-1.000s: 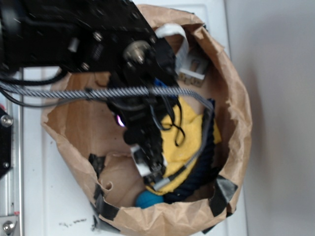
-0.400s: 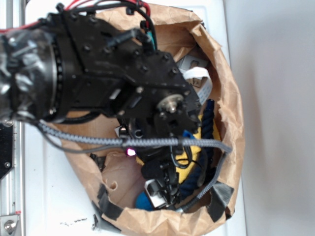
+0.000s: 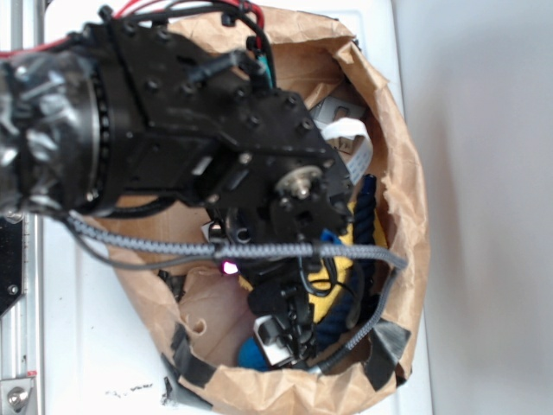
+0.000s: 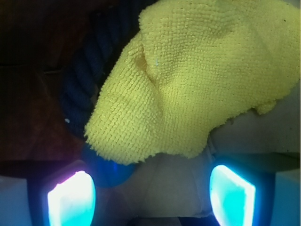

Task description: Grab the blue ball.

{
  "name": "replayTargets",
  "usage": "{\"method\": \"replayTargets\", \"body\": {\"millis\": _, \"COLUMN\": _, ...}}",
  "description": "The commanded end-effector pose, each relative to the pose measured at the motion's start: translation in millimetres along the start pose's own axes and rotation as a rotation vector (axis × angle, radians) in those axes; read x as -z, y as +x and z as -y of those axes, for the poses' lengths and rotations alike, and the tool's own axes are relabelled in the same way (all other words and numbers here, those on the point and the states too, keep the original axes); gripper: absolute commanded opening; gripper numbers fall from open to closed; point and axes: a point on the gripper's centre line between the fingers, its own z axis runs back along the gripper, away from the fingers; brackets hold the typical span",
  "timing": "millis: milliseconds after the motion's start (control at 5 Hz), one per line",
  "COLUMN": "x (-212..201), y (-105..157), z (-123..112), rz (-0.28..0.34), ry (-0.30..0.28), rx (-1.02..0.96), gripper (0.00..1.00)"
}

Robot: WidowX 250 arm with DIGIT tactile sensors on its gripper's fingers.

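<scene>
nothing has moved since the last frame: the black gripper (image 3: 281,333), jaws spread, hangs inside the crumpled brown paper bag (image 3: 406,186); the small round matte teal-blue ball (image 3: 251,353) lies beside its fingertips, half under a nubby yellow cloth (image 4: 197,80).

There was one round teal-blue ball (image 3: 251,353), one yellow terry cloth (image 4: 197,75), one dark navy twisted rope (image 4: 87,77) and one crumpled brown paper bag (image 3: 413,199).

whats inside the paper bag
Inside the paper bag: a yellow cloth, a dark navy rope and the blue ball beside the gripper. The arm covers most of the rest.
</scene>
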Motion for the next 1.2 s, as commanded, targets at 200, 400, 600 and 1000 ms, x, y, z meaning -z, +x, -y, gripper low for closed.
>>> {"method": "replayTargets", "body": {"millis": 200, "x": -7, "y": -38, "z": 15, "rz": 0.216, "ry": -0.090, "rx": 0.116, "gripper": 1.00}}
{"method": "replayTargets", "body": {"millis": 400, "x": -1, "y": -48, "z": 24, "rz": 0.240, "ry": -0.093, "rx": 0.075, "gripper": 1.00}}
{"method": "replayTargets", "body": {"millis": 600, "x": 3, "y": -41, "z": 30, "rz": 0.201, "ry": -0.104, "rx": 0.060, "gripper": 1.00}}
{"method": "replayTargets", "body": {"millis": 1000, "x": 10, "y": -11, "z": 37, "rz": 0.201, "ry": -0.093, "rx": 0.016, "gripper": 1.00}}
